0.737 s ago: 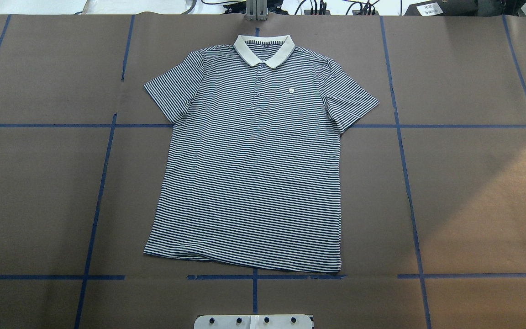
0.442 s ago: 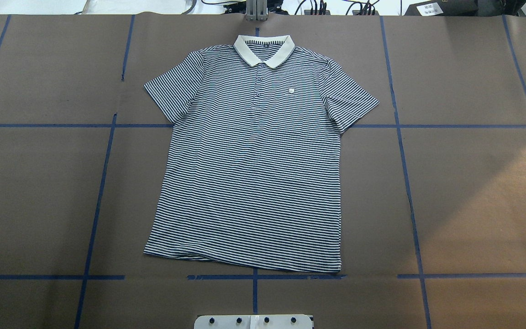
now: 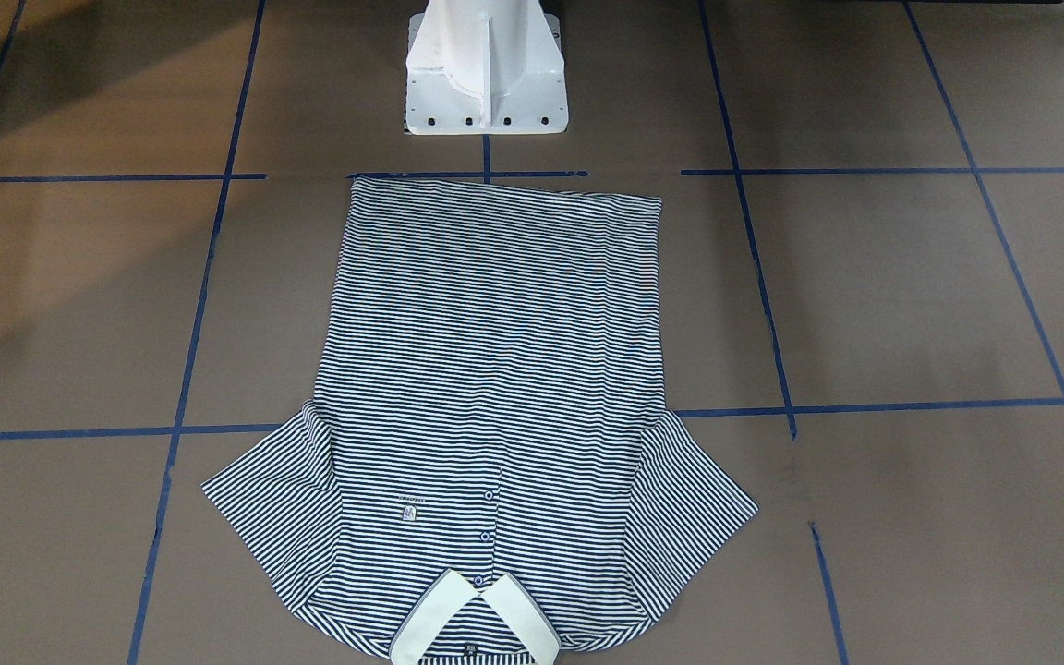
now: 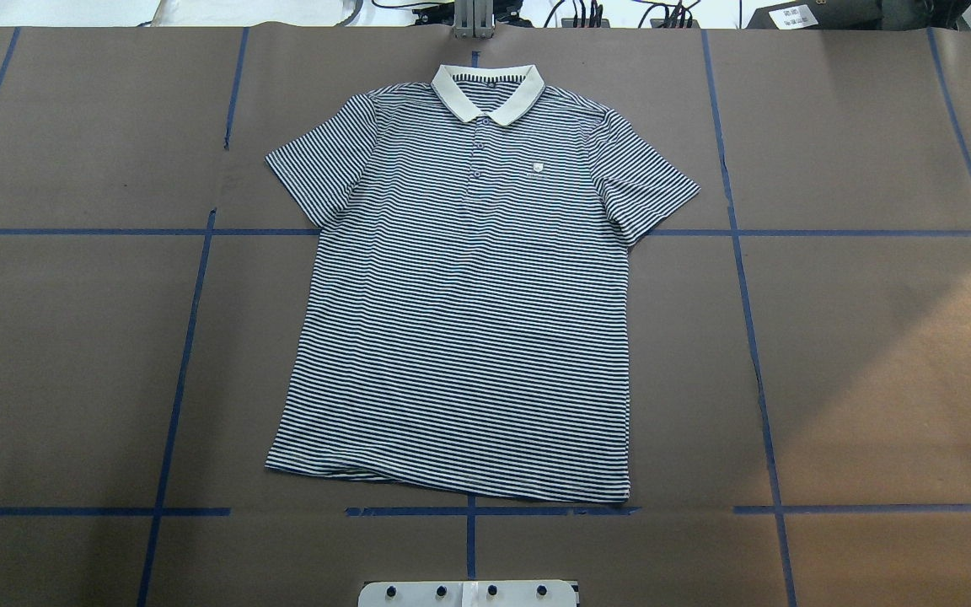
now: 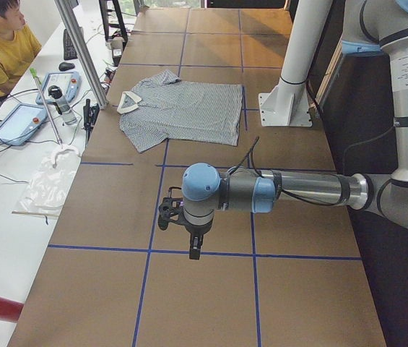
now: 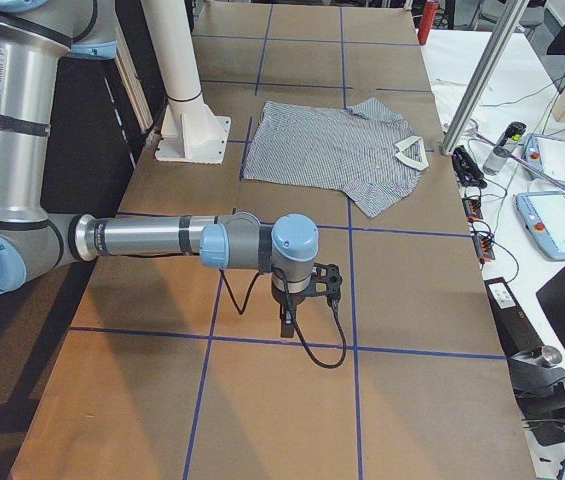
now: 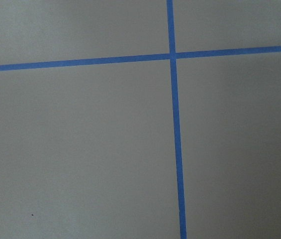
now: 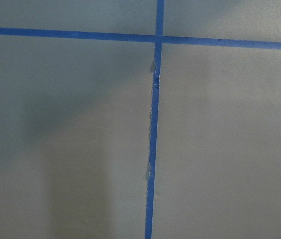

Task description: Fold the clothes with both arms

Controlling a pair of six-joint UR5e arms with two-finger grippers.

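Observation:
The navy-and-white striped polo shirt (image 4: 469, 295) lies flat and spread out, face up, on the brown table cover, with its white collar (image 4: 487, 91) at the far side from the robot. It also shows in the front view (image 3: 495, 351) and both side views (image 5: 182, 108) (image 6: 332, 150). The left gripper (image 5: 193, 249) hangs over bare table far off the shirt to the robot's left. The right gripper (image 6: 287, 325) hangs likewise to the right. I cannot tell whether either is open or shut. Both wrist views show only table and blue tape.
The white pedestal base (image 3: 486, 74) stands at the hem side of the shirt. Blue tape lines (image 4: 751, 337) grid the table. An aluminium post (image 5: 81, 50), teach pendants (image 6: 552, 215) and a seated operator (image 5: 1, 50) are at the far edge.

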